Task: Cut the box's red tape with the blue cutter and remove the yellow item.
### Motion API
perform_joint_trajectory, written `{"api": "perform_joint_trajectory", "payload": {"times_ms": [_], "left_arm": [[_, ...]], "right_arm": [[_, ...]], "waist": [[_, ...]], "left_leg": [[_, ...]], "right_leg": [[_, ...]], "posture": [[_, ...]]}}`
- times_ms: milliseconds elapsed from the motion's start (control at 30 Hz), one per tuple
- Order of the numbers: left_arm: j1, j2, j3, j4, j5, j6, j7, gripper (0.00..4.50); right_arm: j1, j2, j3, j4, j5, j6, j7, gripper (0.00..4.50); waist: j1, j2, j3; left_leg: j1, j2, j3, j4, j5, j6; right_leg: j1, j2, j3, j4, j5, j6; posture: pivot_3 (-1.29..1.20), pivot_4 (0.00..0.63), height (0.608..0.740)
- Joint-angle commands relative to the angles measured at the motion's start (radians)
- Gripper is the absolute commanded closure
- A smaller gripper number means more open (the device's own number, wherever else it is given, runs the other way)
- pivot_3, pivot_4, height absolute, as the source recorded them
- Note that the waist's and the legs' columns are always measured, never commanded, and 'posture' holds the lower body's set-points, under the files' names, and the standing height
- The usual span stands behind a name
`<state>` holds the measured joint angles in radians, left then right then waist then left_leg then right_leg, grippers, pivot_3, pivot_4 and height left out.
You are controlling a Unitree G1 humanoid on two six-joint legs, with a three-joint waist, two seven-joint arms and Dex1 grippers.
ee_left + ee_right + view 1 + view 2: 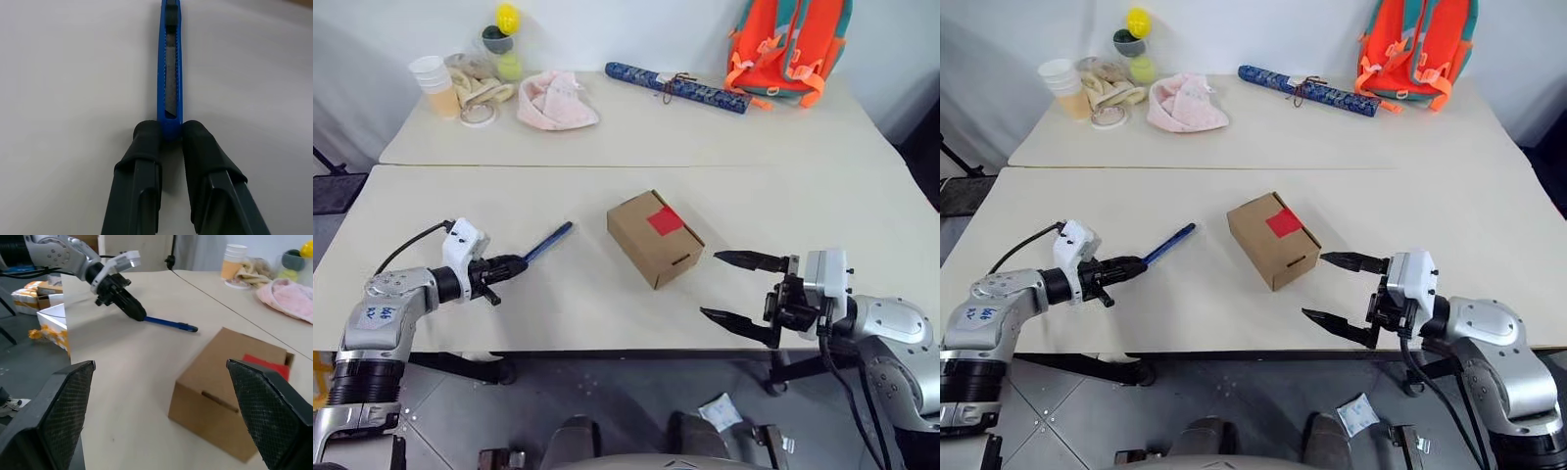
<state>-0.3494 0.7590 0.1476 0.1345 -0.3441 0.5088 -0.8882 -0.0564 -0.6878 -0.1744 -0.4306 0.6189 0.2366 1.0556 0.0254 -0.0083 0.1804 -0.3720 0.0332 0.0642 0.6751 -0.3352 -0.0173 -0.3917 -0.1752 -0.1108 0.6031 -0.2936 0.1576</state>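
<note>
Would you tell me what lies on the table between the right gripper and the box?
Nothing: in the right eye view, bare table separates the open right gripper from the box.

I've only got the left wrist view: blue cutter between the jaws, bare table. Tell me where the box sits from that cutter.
Observer: The box lies just past the blue cutter's tip, toward the robot's right, apart from it.
Operator: Report the red tape.
Observer: The red tape sits on the box's top face, uncut.
Operator: Now the right gripper.
Observer: The right gripper hovers beside the box's slotted side, jaws wide open, touching nothing.
</note>
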Motion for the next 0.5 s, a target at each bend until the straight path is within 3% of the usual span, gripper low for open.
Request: {"api": "perform_joint_trajectory", "payload": {"times_ms": [33, 100, 233, 367, 500], "left_arm": [[-0.002, 0.078, 0.020, -0.073, -0.079, -0.057, -0.204, 4.09], [0.017, 0.129, -0.018, -0.114, -0.083, -0.077, -0.306, 4.09], [0.007, 0.196, -0.213, -0.208, 0.036, -0.114, -0.403, 4.09], [-0.075, 0.074, -0.356, -0.306, 0.083, -0.064, -0.338, 4.09], [-0.152, -0.034, -0.475, -0.266, 0.201, -0.095, -0.268, 4.09]], "right_arm": [[0.034, -0.029, -0.059, -0.049, 0.038, -0.004, 0.013, 0.00], [0.055, -0.044, -0.073, -0.060, 0.049, 0.008, 0.019, 0.00], [0.113, -0.101, -0.085, -0.080, 0.056, 0.066, 0.026, 0.00], [0.164, -0.120, -0.084, -0.092, 0.032, 0.073, 0.019, 0.00], [0.193, -0.127, -0.071, -0.099, 0.004, 0.066, 0.020, 0.00]], "waist": [[-0.001, 0.000, 0.000], [-0.002, 0.000, 0.000], [0.000, 0.000, 0.000], [0.012, 0.000, 0.000], [0.015, -0.001, 0.000]], "left_leg": [[0.000, 0.000, 0.000, 0.000, 0.000, 0.000], [0.000, 0.000, 0.000, -0.001, 0.000, 0.000], [0.000, 0.000, 0.001, -0.001, -0.001, 0.000], [-0.001, 0.000, 0.002, 0.002, -0.002, 0.002], [-0.003, 0.000, 0.002, 0.007, -0.003, 0.003]], "right_leg": [[0.000, 0.000, 0.000, 0.000, 0.000, 0.000], [-0.001, 0.000, 0.000, 0.000, 0.000, 0.000], [0.000, 0.000, 0.000, -0.001, 0.000, 0.000], [0.000, 0.000, 0.001, -0.001, 0.000, 0.000], [0.000, 0.000, 0.001, 0.000, 0.000, 0.001]], "posture": [[0.00, 0.150, 0.740], [0.00, 0.150, 0.740], [0.00, 0.150, 0.740], [0.00, 0.150, 0.740], [0.00, 0.150, 0.740]]}}
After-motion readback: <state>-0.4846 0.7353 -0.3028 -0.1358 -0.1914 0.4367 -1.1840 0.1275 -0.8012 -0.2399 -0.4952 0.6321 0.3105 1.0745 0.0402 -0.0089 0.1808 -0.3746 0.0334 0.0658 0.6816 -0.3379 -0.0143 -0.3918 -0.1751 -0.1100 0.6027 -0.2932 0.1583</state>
